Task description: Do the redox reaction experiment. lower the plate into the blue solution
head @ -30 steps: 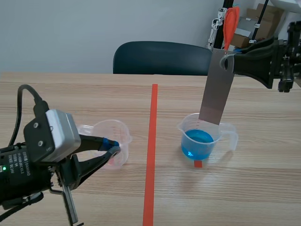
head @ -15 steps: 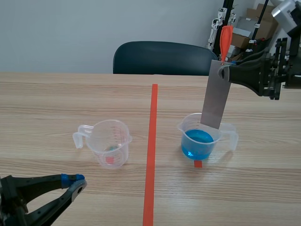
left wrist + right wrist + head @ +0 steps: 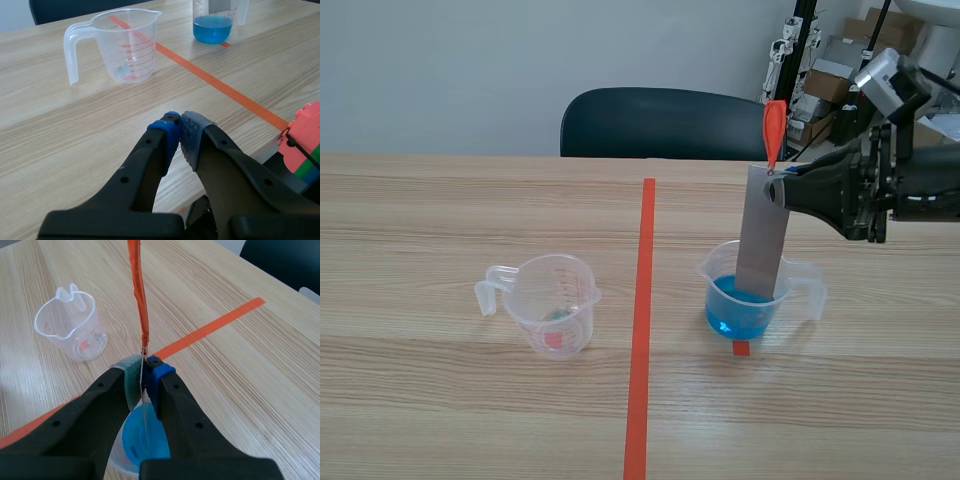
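- The right gripper (image 3: 144,372) is clenched on the top of the grey plate (image 3: 761,240), its two pads pinching the thin sheet from either side
- The plate hangs almost upright, leaning slightly, with an orange strip (image 3: 773,128) standing up from its top edge above the fingers
- The plate's lower end is inside the clear beaker (image 3: 716,262), down at the level of the blue solution (image 3: 732,308); how far it is dipped cannot be told
- In the right wrist view the plate is seen edge-on as a thin line running from between the pads down to the blue liquid right under the gripper
- The beaker stands on the desk (image 3: 470,210) to the right of the orange tape line (image 3: 642,320), with its handle turned toward the right arm
- An empty measuring cup (image 3: 552,305) with red markings stands on the other side of the line, well apart from the beaker
- The left gripper (image 3: 180,134) is closed on nothing, pads pressed together, low over the near part of the desk with the cup ahead of it
- A dark chair (image 3: 660,122) stands behind the desk
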`<state>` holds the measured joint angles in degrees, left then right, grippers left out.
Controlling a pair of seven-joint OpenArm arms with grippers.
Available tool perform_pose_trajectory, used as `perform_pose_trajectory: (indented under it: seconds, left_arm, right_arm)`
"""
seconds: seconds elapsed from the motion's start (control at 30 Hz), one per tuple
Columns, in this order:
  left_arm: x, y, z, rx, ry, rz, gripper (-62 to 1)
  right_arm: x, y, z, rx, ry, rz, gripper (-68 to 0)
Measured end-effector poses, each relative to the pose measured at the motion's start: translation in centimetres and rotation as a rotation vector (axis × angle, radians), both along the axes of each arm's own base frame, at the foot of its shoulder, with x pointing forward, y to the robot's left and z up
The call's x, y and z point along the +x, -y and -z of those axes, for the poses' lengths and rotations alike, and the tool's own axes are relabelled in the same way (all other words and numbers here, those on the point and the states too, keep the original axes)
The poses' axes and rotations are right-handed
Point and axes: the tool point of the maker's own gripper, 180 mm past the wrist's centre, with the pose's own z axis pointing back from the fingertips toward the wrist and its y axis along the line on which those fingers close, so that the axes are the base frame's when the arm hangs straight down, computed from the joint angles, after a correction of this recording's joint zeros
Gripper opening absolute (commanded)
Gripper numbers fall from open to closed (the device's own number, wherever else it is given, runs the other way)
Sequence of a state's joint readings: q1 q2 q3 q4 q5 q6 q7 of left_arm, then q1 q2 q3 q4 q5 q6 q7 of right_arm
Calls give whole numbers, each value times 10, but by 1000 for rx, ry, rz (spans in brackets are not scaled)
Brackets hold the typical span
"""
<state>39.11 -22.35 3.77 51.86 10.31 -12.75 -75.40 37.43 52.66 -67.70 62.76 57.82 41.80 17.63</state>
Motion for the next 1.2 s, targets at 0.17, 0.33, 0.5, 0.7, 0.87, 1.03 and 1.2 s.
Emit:
perform_pose_trajectory:
  seconds: [0.17,0.33,0.5,0.7,0.87,1.03,1.2]
  left_arm:
    - [-24,9,-12,-74,95,13,-569]
    - [-18,27,1,-54,98,45,-569]
    - [13,35,3,-62,165,41,-569]
    - [44,41,-6,-63,255,65,-566]
    - [46,41,-9,-81,253,70,-388]
    - [43,47,-10,-180,174,113,14]
    - [45,56,-15,-218,189,100,14]
  right_arm:
    - [3,3,11,-26,-8,9,-669]
    - [2,-1,19,-37,-18,1,-669]
    - [0,-8,21,-43,-13,-17,-669]
    - [0,-8,21,-42,-7,-20,-669]
    - [3,-8,8,15,29,-10,-669]
    - [5,10,-15,27,89,11,-669]
    - [2,20,-55,22,179,-6,-669]
